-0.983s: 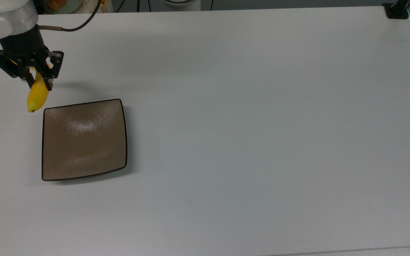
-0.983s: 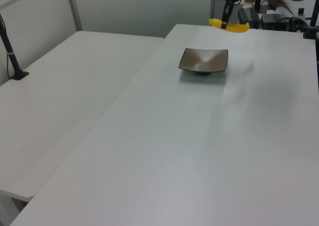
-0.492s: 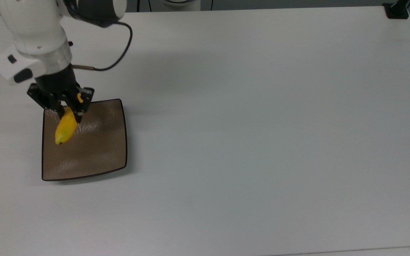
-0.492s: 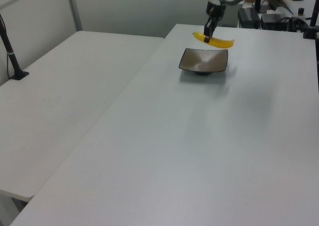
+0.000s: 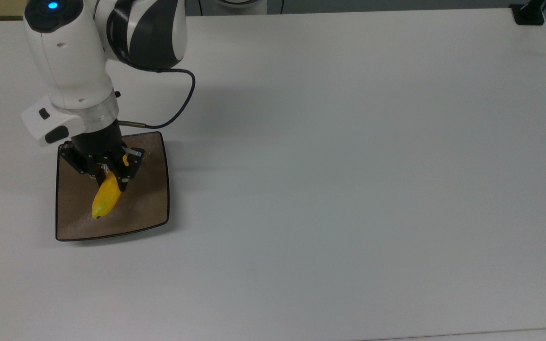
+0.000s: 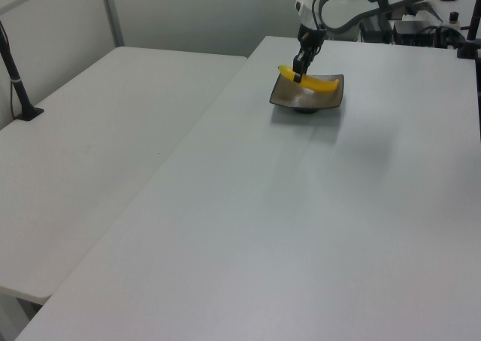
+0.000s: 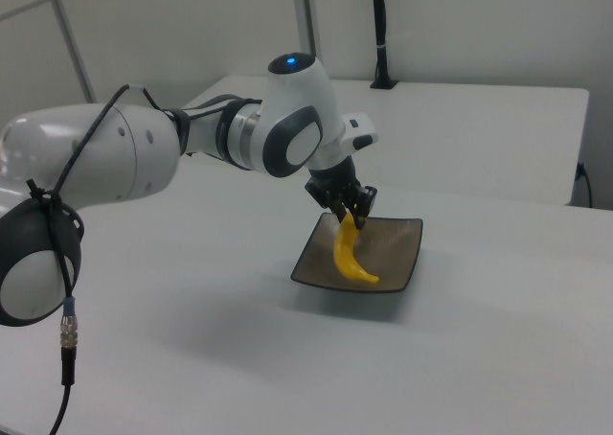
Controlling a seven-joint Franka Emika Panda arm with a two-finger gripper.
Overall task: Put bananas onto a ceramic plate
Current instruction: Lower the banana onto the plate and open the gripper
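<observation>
Nearly done: banana (image 5: 104, 199) over plate (image 5: 154, 208), gripper (image 5: 112, 177) clamped nearer dark-tipped end, far tip low near plate, contact unclear. Left: lower, let go, back off. White table (image 5: 349, 166), second table (image 6: 98, 131) alongside, grey walls.

Yellow, brown, black and white

Bright yellow banana (image 5: 106, 198) over a glossy taupe-brown plate (image 5: 147, 208) with thin dark rim; black gripper (image 5: 110, 180) on a white-and-black arm (image 5: 71, 57); plain white table (image 5: 349, 166).
</observation>
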